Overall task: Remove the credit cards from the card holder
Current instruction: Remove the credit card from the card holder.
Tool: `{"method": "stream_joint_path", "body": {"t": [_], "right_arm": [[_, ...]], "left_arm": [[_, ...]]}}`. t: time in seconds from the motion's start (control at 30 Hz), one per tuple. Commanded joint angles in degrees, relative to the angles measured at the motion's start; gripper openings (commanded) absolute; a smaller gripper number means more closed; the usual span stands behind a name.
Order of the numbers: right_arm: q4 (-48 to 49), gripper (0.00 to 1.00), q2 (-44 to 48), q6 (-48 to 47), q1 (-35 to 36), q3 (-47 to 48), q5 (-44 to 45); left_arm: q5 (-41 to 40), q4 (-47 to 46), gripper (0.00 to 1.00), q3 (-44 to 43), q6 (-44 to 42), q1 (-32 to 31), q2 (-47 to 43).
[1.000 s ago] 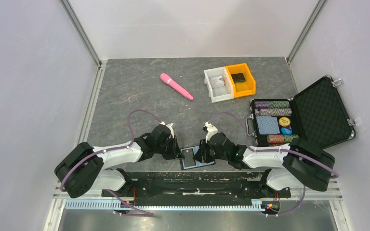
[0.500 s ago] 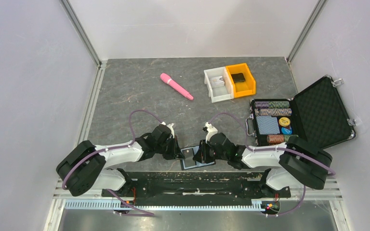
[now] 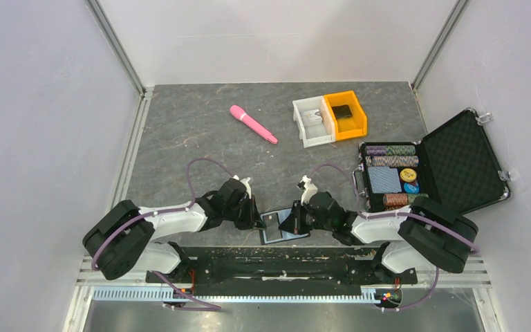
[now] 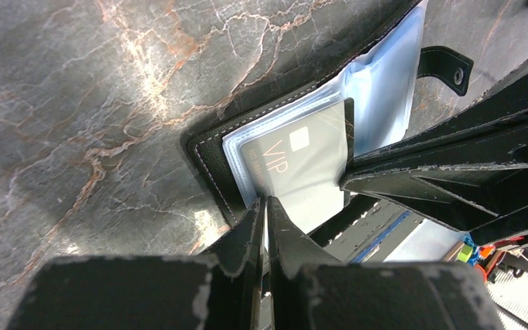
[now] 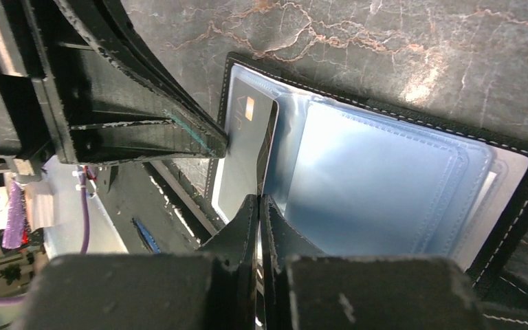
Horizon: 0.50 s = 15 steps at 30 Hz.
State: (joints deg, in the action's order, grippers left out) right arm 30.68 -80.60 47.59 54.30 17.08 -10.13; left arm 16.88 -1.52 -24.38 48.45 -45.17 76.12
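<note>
The card holder [image 3: 281, 232] lies open at the table's near edge, black with bluish clear sleeves; it also shows in the left wrist view [image 4: 206, 152] and the right wrist view [image 5: 385, 179]. A grey VIP credit card [image 5: 242, 137] stands partly out of its left sleeve, also in the left wrist view [image 4: 302, 165]. My left gripper [image 4: 266, 203] is shut on the holder's left edge, seen from above [image 3: 257, 220]. My right gripper [image 5: 258, 201] is shut on the card's edge, seen from above [image 3: 292, 223]. The holder's tab [image 4: 447, 65] lies flat on the table.
A pink pen-like stick [image 3: 252, 124] lies at the back centre. A white bin [image 3: 312, 121] and an orange bin [image 3: 346, 114] stand behind. An open black briefcase [image 3: 456, 159] with poker chips is at the right. The black arm rail [image 3: 276, 259] runs just below the holder.
My right gripper has turned a little. The left arm and the card holder have hardly moved.
</note>
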Motion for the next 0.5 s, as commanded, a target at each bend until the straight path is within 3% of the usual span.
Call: {"method": "stream_joint_path", "body": {"t": [0.0, 0.23, 0.3, 0.47], "right_arm": [[5.8, 0.00, 1.7, 1.7, -1.5, -2.5, -3.9], [8.5, 0.06, 1.4, 4.0, -2.0, -3.9, -6.6], [8.5, 0.00, 1.4, 4.0, -2.0, -3.8, -6.7], [8.5, 0.00, 1.4, 4.4, -2.4, -4.2, -7.1]], "left_arm": [[-0.8, 0.6, 0.11, -0.1, -0.2, 0.0, 2.4], [-1.1, 0.6, 0.11, -0.1, -0.1, 0.0, 2.2], [-1.1, 0.7, 0.11, -0.2, -0.1, 0.0, 2.2], [-1.2, 1.2, 0.08, -0.3, -0.2, 0.0, 2.2]]}}
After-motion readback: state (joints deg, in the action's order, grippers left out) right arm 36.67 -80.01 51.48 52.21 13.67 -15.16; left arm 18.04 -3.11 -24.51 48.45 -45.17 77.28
